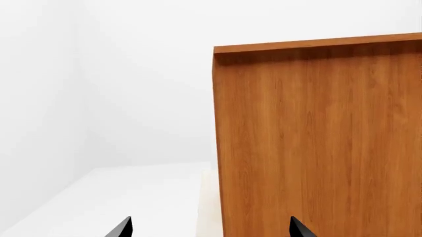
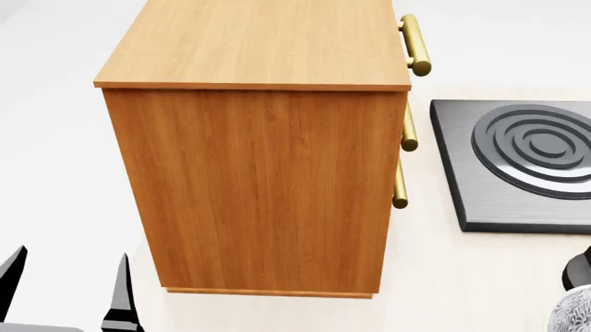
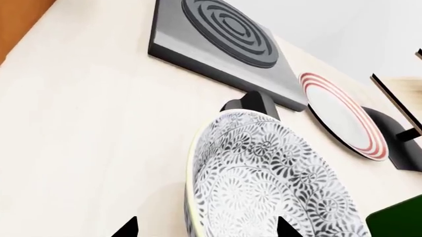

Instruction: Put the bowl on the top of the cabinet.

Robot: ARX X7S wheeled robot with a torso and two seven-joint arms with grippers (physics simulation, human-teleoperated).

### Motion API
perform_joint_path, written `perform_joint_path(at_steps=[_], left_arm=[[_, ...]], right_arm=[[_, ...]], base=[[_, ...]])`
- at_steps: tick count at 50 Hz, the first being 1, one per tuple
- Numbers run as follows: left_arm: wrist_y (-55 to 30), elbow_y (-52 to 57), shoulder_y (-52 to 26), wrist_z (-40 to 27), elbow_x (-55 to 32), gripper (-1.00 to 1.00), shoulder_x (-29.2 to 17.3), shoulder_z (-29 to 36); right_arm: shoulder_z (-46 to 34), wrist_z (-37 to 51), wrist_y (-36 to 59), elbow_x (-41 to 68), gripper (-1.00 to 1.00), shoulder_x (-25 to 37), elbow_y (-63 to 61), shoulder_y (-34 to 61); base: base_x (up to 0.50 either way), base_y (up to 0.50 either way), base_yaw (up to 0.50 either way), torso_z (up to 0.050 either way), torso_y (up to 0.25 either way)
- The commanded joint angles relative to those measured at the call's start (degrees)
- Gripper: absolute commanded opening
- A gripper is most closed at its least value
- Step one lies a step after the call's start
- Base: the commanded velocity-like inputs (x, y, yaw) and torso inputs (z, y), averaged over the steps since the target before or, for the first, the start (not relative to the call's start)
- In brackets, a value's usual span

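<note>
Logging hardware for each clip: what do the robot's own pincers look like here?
Little shows. The left pincer has flat black fingers tapering to sharp points, with a grey piece at its base in the head view; its black tips also show in the left wrist view. The right pincer shows the same pointed black tips. No cables, markings or arm links are visible.

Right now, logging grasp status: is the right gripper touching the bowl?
Cannot tell. In the right wrist view the right gripper shows only two fingertips at the picture's edge, overlapping the bowl; no contact or gap shows plainly.

Kitchen: hob (image 2: 533,151), plate (image 3: 344,116)
</note>
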Motion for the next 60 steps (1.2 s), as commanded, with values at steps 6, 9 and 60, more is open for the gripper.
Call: perform_joint_path(at_steps=[6, 9, 60], left_arm=[[-0.01, 0.03, -0.17, -0.15, -0.21, 1.00, -0.21, 0.25], [0.33, -0.31, -0.04, -0.14, -0.16, 1.00, -0.20, 0.35], [0.45, -0.04, -0.21, -1.02, -0.63, 1.00, -0.80, 0.77]], right_arm=[[-0.26, -0.09, 0.26, -0.04, 1.00, -0.18, 0.90, 1.04], [-0.44, -0.20, 0.13, -0.17, 1.00, -0.27, 1.19, 1.17], [-1.20, -0.93, -1.82, -1.25, 1.00, -0.88, 3.75, 1.24]], base=[[0.00, 0.00, 0.00, 0.000, 0.000], [0.00, 0.00, 0.00, 0.000, 0.000], [0.00, 0.00, 0.00, 0.000, 0.000]])
